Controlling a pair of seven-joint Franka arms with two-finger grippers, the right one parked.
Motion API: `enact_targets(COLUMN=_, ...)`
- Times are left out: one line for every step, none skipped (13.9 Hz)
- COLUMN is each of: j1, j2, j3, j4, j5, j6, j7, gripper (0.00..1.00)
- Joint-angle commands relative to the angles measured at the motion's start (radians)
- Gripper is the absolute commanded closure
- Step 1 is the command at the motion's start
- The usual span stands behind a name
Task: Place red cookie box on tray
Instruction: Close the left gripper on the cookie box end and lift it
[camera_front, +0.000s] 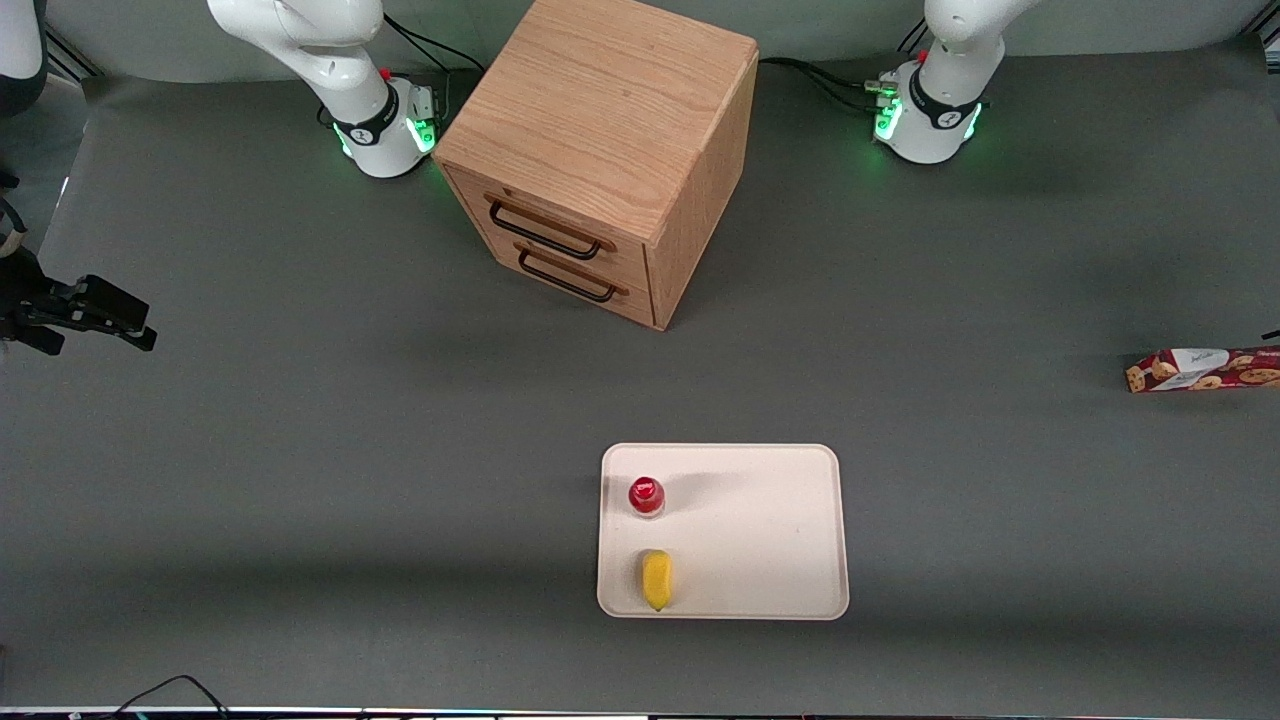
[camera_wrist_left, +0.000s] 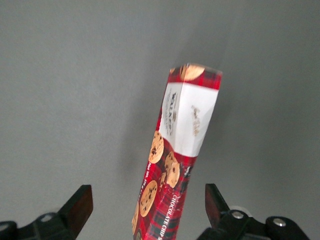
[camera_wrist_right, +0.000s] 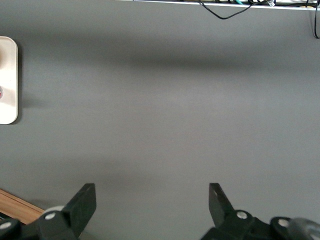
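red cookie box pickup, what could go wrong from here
The red cookie box sits on the table below the open fingers of the left gripper, off-centre and angled, so a close could twist or slip it. On the tray, a red-capped bottle and a yellow object could get knocked during placement.

Front view high over table (camera_front: 300, 450), wrist views downward, close, only the right one sharing tray (camera_front: 800, 470).

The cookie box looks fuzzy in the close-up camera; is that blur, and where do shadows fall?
Left wrist view: the red cookie box is soft, its white patch washed out, on the table below the open gripper fingers. Front view: the box is sharper; the bottle throws a faint shadow across the tray.
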Motion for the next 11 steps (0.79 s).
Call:
enact_targets(j1=0.002, j2=-0.012, j3=-0.008, j4=-0.075, j5=-0.006, j6=0.080, j7=0.026, gripper=0.00)
enact_targets(j1=0.002, j2=-0.012, j3=-0.008, j4=-0.095, j5=-0.006, j6=0.089, j7=0.027, gripper=0.00)
enact_targets(j1=0.000, j2=-0.012, j3=-0.007, j4=-0.112, j5=-0.006, j6=0.102, j7=0.032, gripper=0.00)
enact_targets(j1=0.000, j2=-0.012, j3=-0.007, j4=-0.131, j5=0.000, j6=0.128, j7=0.035, gripper=0.00)
enact_targets(j1=0.000, j2=-0.012, j3=-0.007, j4=-0.151, j5=0.008, j6=0.158, j7=0.036, gripper=0.00)
enact_targets(j1=0.005, j2=-0.012, j3=-0.007, j4=-0.166, j5=0.008, j6=0.181, j7=0.047, gripper=0.00)
enact_targets(j1=0.006, j2=-0.012, j3=-0.007, j4=-0.169, j5=0.008, j6=0.185, j7=0.053, gripper=0.00)
enact_targets(j1=0.005, j2=-0.012, j3=-0.007, j4=-0.171, j5=0.008, j6=0.186, j7=0.055, gripper=0.00)
enact_targets(j1=0.006, j2=-0.010, j3=-0.007, j4=-0.175, j5=0.008, j6=0.189, j7=0.055, gripper=0.00)
enact_targets(j1=0.006, j2=-0.006, j3=-0.007, j4=-0.180, j5=0.008, j6=0.203, j7=0.056, gripper=0.00)
enact_targets(j1=0.006, j2=-0.004, j3=-0.005, j4=-0.188, j5=0.009, j6=0.224, j7=0.058, gripper=0.00)
